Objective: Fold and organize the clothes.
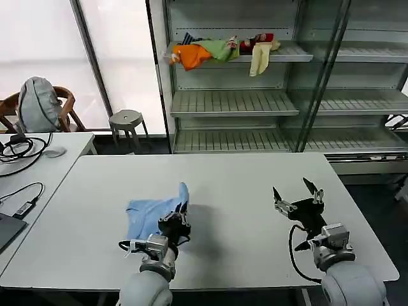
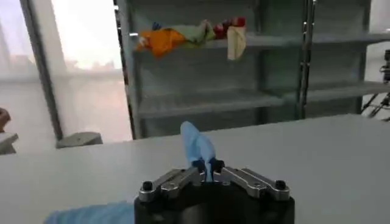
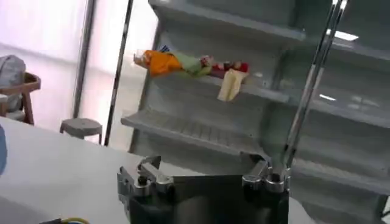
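Observation:
The light blue T-shirt [image 1: 148,213] lies bunched on the white table [image 1: 229,185], left of centre. One corner of it is pulled up into a peak. My left gripper [image 1: 183,207] is shut on that raised fold; in the left wrist view the blue cloth [image 2: 196,146] stands up from between the closed fingertips of the left gripper [image 2: 208,165]. My right gripper [image 1: 296,190] hovers over the right part of the table, open and holding nothing, well apart from the shirt. The right wrist view shows its spread fingers [image 3: 150,163] over bare table.
A metal shelf unit [image 1: 255,102] stands behind the table, with a heap of orange, green, red and cream garments [image 1: 220,51] on its upper shelf. A second desk with cables [image 1: 25,153] is at the left, and a stool [image 1: 126,118] and a chair [image 1: 38,105] stand beyond.

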`<state>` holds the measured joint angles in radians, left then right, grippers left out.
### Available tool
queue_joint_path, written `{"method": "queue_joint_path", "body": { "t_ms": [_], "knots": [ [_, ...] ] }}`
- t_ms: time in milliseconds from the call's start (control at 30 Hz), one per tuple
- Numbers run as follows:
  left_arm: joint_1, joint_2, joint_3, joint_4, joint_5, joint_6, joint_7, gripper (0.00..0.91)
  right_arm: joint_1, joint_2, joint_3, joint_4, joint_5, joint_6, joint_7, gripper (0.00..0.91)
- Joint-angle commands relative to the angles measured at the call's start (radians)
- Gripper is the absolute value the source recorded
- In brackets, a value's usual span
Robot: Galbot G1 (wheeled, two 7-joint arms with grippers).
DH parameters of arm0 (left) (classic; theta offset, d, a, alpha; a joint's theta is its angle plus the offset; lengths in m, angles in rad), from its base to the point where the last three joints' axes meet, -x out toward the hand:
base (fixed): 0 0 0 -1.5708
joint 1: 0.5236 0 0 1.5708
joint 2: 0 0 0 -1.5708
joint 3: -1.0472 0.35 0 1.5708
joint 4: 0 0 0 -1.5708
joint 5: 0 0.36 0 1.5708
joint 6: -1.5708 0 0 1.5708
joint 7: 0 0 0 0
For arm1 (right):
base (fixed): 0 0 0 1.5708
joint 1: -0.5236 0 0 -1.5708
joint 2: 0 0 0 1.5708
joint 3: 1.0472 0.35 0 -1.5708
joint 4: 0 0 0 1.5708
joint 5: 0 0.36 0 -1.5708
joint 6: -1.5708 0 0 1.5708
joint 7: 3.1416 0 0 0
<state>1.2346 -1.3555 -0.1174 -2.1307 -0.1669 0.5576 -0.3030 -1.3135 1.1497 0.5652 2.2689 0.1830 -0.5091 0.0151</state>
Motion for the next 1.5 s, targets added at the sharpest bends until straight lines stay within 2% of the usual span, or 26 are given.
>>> {"method": "queue_joint_path", "body": {
  "t_ms": [33,67,100,167,433,533,633,667,700,800,967,1133,1367,1500],
  "knots": [
    [-0.065,-0.052,0.079,0.031,-0.226,-0.013,-0.029,0.181,0.048,-0.003,-0.001,-0.037,0.0,0.025,-0.002,0.907],
    [-0.074,-0.062,0.076,0.04,-0.248,-0.045,-0.004,0.635,0.053,0.0,-0.004,-0.042,-0.001,0.026,-0.001,0.907],
    [-0.078,-0.065,0.075,0.045,-0.249,-0.064,0.005,0.907,0.054,0.001,-0.006,-0.044,-0.002,0.026,0.001,0.907],
    [-0.092,-0.069,0.06,0.058,-0.298,-0.126,0.052,0.907,0.059,0.005,-0.011,-0.046,-0.003,0.026,0.001,0.907],
    [-0.119,-0.047,-0.029,0.018,-0.379,-0.168,0.085,0.907,0.078,0.018,-0.028,-0.066,-0.007,0.029,-0.002,0.907],
    [-0.103,0.017,-0.133,-0.051,-0.373,-0.186,0.136,0.907,0.089,0.025,-0.038,-0.083,-0.011,0.033,-0.002,0.907],
    [-0.062,0.115,-0.268,-0.062,-0.239,-0.247,0.233,0.907,0.101,0.038,-0.05,-0.112,-0.018,0.047,-0.003,0.907],
    [-0.034,0.154,-0.386,-0.04,-0.171,-0.303,0.296,0.907,0.104,0.045,-0.059,-0.122,-0.023,0.052,-0.005,0.907],
    [-0.007,0.18,-0.435,-0.008,-0.118,-0.384,0.345,0.907,0.11,0.051,-0.067,-0.135,-0.028,0.058,-0.006,0.907],
    [0.062,0.224,-0.596,0.057,-0.024,-0.466,0.415,0.907,0.124,0.065,-0.087,-0.161,-0.034,0.07,-0.009,0.907],
    [0.132,0.225,-0.697,0.095,-0.027,-0.494,0.426,0.907,0.147,0.069,-0.099,-0.194,-0.07,0.082,-0.015,0.907],
    [0.156,0.194,-0.695,0.094,0.007,-0.507,0.425,0.907,0.167,0.066,-0.095,-0.244,-0.147,0.163,-0.041,0.907],
    [0.162,0.165,-0.679,0.086,0.094,-0.52,0.395,0.907,0.177,0.067,-0.096,-0.295,-0.156,0.256,-0.049,0.907],
    [0.168,0.155,-0.676,0.067,0.151,-0.508,0.363,0.907,0.176,0.07,-0.103,-0.306,-0.156,0.276,-0.042,0.907]
  ]
}}
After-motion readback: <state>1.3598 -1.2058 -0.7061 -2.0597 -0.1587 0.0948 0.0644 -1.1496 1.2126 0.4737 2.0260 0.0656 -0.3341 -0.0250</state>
